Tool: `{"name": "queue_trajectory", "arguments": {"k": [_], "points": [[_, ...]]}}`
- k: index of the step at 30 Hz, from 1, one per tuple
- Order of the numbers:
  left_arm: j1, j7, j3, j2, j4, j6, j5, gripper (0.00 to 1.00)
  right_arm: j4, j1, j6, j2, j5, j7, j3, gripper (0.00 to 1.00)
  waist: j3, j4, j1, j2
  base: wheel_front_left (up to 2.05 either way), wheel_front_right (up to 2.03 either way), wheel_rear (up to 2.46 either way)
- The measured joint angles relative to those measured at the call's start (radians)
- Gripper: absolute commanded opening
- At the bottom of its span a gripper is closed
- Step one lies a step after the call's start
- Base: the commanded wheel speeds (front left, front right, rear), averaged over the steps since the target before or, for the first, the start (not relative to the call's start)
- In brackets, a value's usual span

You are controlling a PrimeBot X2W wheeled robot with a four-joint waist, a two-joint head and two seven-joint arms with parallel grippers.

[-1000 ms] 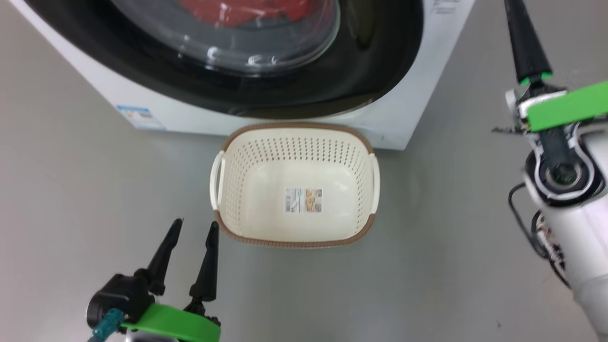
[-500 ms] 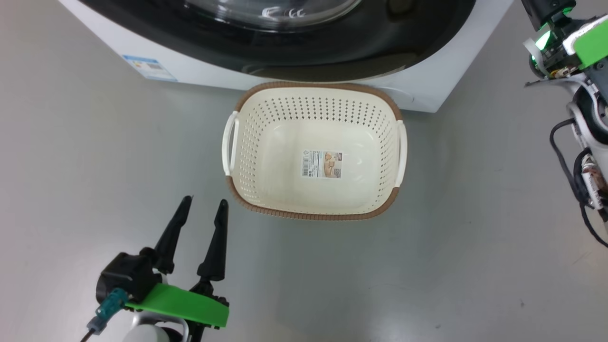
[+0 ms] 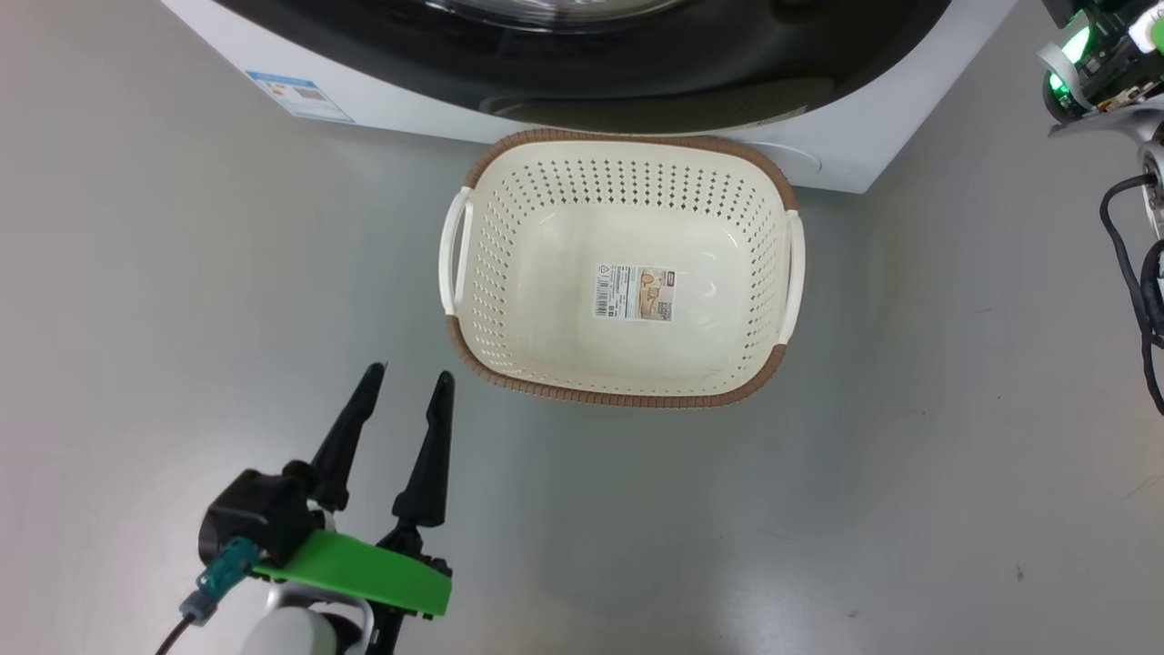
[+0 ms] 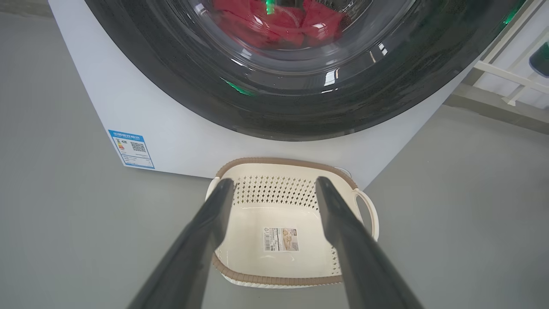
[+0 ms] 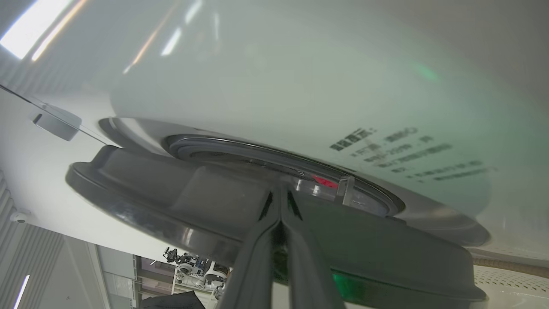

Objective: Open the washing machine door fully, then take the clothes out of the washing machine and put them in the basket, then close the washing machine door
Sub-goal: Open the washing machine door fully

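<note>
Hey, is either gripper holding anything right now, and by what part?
Nothing is held. The left gripper is open over the floor; the right gripper is shut empty, tips at the edge of the door.

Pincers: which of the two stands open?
The left pincer, fingers spread apart near the basket; the right pincer has its fingers pressed together at the rim of the washing machine door.

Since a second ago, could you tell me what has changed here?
Mainly the head camera shifted, so the washing machine and the basket slid up-right in view together. The right arm moved lower by the door, right hand shut at its rim. Left hand stays open and empty; basket still empty.
</note>
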Motion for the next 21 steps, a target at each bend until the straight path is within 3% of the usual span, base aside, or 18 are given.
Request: {"name": "queue_trajectory", "arguments": {"k": [21], "points": [[-0.010,0.000,-0.023,-0.001,0.013,0.000,0.000,1.00,0.059,-0.007,-0.009,0.044,-0.063,0.065,-0.010,0.00,-0.042,0.011,0.0000,0.0000,0.00,0.00,0.00]]}}
